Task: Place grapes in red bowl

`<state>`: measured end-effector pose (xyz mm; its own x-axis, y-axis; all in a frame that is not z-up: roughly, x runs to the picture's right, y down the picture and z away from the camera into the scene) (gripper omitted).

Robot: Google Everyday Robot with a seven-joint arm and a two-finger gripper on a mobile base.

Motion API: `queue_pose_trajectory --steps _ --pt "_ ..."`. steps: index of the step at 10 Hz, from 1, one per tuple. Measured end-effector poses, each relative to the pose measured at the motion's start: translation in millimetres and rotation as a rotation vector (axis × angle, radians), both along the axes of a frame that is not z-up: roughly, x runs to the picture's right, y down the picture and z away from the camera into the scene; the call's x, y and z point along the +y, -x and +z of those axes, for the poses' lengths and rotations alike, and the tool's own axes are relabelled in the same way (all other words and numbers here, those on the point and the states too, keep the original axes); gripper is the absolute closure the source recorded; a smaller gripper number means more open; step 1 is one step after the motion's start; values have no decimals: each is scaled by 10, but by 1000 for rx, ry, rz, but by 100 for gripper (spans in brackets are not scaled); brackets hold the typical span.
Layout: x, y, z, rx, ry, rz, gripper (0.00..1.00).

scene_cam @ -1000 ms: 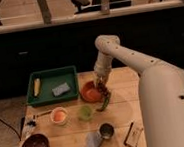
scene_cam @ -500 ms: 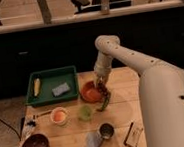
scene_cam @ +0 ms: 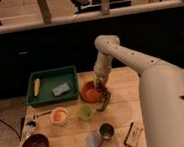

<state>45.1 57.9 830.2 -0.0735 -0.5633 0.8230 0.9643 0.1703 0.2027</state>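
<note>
Tool (scene_cam: 102, 83) hangs above the right rim of the red bowl (scene_cam: 90, 95) on the tabletop (scene_cam: 73, 140). Grapes (scene_cam: 105, 89) look like the dark clump directly under the tool, on that same rim, so bowl centre lies just left of them. Can't make out their long axis. Tool is shut; can't tell if it's gripping them. Green chilli (scene_cam: 104, 105) lies just front-right of the bowl. My read: nudge left toward bowl centre before any release.

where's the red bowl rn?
Camera view, centre: the red bowl sits just right of the green tray, with the green chilli by its lower-right edge. The claw hangs over the bowl's right rim.
</note>
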Motion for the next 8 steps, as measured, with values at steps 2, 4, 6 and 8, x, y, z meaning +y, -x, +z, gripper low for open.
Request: queue_pose_trajectory --steps 2,4,6,8 --pt "-53 68 11 7 3 -3 100" --pt "-113 128 11 9 -7 -4 100" --pt "-141 161 18 5 -21 -4 100" --pt "-184 222 42 -6 -44 -2 100"
